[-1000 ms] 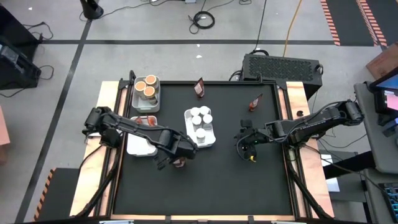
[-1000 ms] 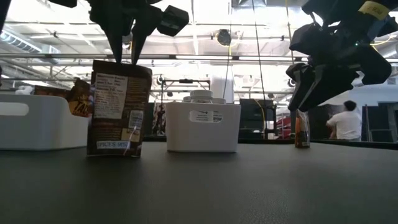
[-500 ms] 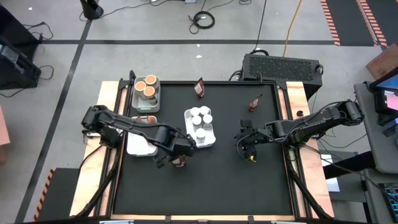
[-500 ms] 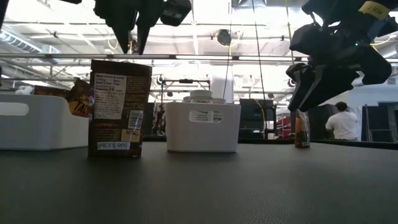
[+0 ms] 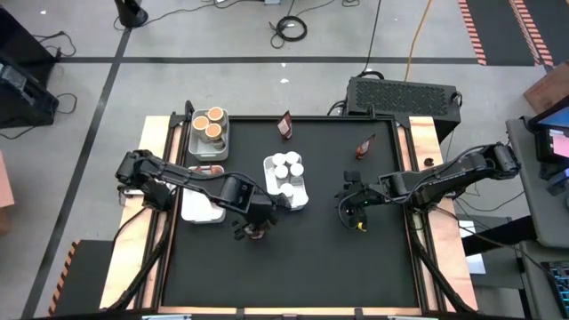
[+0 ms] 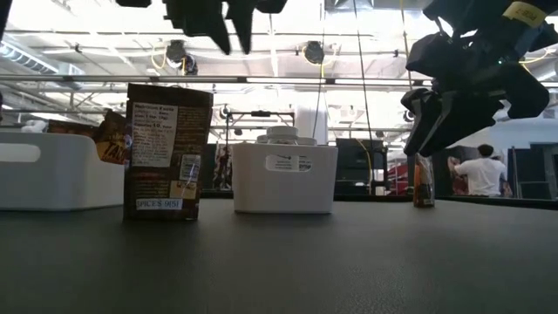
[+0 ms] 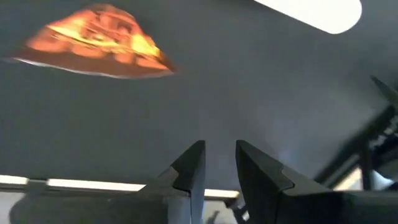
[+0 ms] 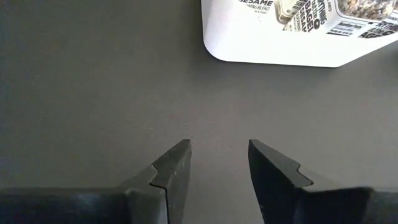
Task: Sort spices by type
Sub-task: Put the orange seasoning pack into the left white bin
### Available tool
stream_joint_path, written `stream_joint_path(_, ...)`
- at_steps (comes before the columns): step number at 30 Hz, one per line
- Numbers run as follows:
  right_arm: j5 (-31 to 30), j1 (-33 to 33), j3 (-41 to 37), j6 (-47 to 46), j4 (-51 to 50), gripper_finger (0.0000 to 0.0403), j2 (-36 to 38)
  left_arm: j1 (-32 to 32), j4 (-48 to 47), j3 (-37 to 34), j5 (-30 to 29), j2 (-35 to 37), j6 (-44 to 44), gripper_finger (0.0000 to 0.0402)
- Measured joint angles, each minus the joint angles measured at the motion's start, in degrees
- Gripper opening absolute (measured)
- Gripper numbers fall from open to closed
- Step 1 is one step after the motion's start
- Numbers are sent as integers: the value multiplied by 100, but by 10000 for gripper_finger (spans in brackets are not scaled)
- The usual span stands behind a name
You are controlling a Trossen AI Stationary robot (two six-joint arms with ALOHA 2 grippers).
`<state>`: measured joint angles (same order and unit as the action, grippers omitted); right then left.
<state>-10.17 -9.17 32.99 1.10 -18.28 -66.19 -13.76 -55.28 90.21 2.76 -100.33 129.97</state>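
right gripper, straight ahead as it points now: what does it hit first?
Probably bare black table: the right gripper points down at the mat, nothing between its open fingers. The white tray of jars lies farther ahead.

Three white trays sit on the table: one (image 5: pixel 195 138) holds three orange-topped tubs (image 5: pixel 210 123), one (image 5: pixel 304 196) holds about six white-capped jars (image 5: pixel 285 169), though the exact number is hard to tell, and one (image 5: pixel 201 212) holds at least one brown packet (image 5: pixel 209 172). Three more packets are loose: one (image 5: pixel 284 125) at the far edge, one (image 5: pixel 365 146) toward the right, one (image 5: pixel 257 232) standing near the middle.
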Motion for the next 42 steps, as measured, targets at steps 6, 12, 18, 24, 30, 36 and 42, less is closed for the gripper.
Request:
stream_joint_path(6,0,2,0,0,2,146,0,0,520,0,0,-2,2,91)
stream_joint_path(12,0,2,0,-2,0,146,0,0,750,0,0,-2,4,91)
stream_joint_path(18,2,2,0,-264,-2,146,0,7,854,0,2,-2,200,91)
stream_joint_path(24,9,2,0,-629,-50,146,0,135,1021,0,-166,-5,1798,91)
stream_joint_path(30,11,2,0,-653,-77,146,0,512,1147,0,-178,-50,1495,91)
stream_joint_path(36,12,2,0,-507,-70,146,0,692,1145,2,-184,-48,725,91)
stream_joint_path(42,15,2,0,-498,-77,146,0,757,1149,2,-186,-48,616,91)
